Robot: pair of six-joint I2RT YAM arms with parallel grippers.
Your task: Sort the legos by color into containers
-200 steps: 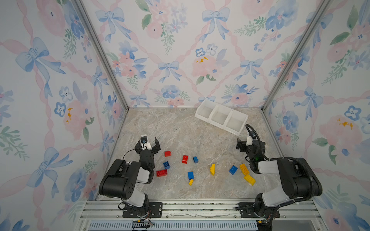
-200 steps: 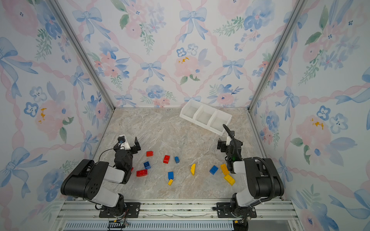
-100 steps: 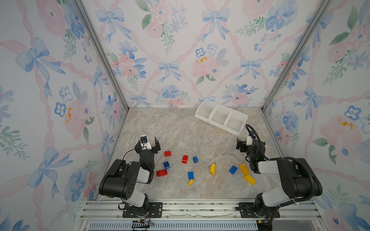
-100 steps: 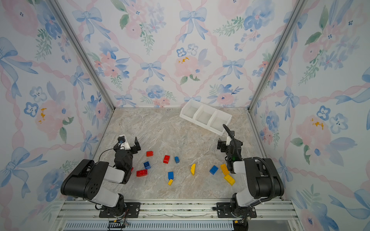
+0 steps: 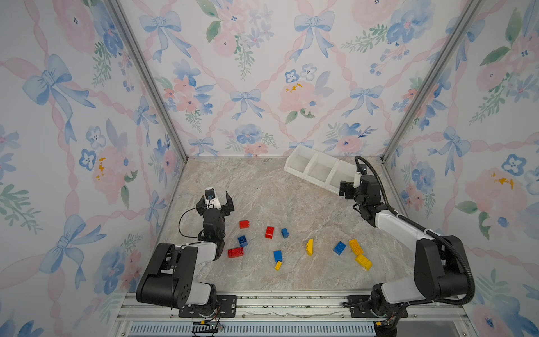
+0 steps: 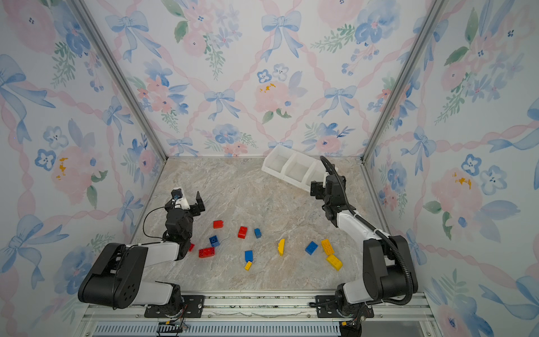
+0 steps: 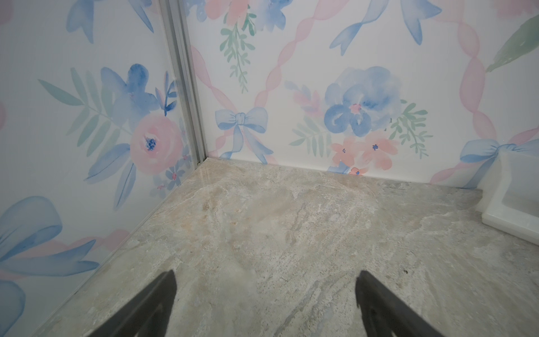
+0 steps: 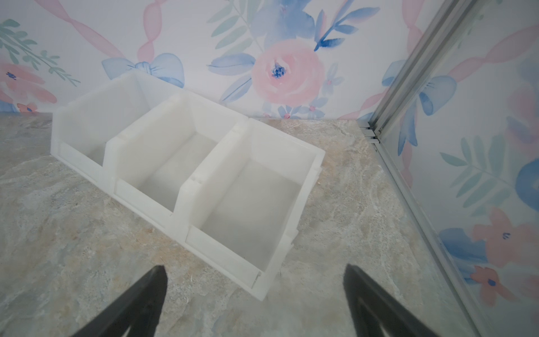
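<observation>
The legos lie scattered on the marble floor in both top views: red ones (image 5: 244,224) (image 5: 270,232) (image 5: 235,252), blue ones (image 5: 242,240) (image 5: 285,232) (image 5: 277,255) (image 5: 339,248) and yellow ones (image 5: 309,246) (image 5: 356,246) (image 5: 363,261) (image 5: 278,265). The white containers (image 5: 311,167) (image 8: 186,201) stand at the back right, all three compartments bare inside. My left gripper (image 5: 215,197) (image 7: 267,274) is open over bare floor, behind the leftmost bricks. My right gripper (image 5: 354,186) (image 8: 255,267) is open just in front of the containers' right end. Neither holds anything.
Flowered walls close the cell on three sides, with metal posts (image 5: 151,87) (image 5: 420,96) in the back corners. A metal rail (image 5: 262,300) carrying both arm bases runs along the front edge. The containers' left end (image 7: 510,221) shows at the edge of the left wrist view.
</observation>
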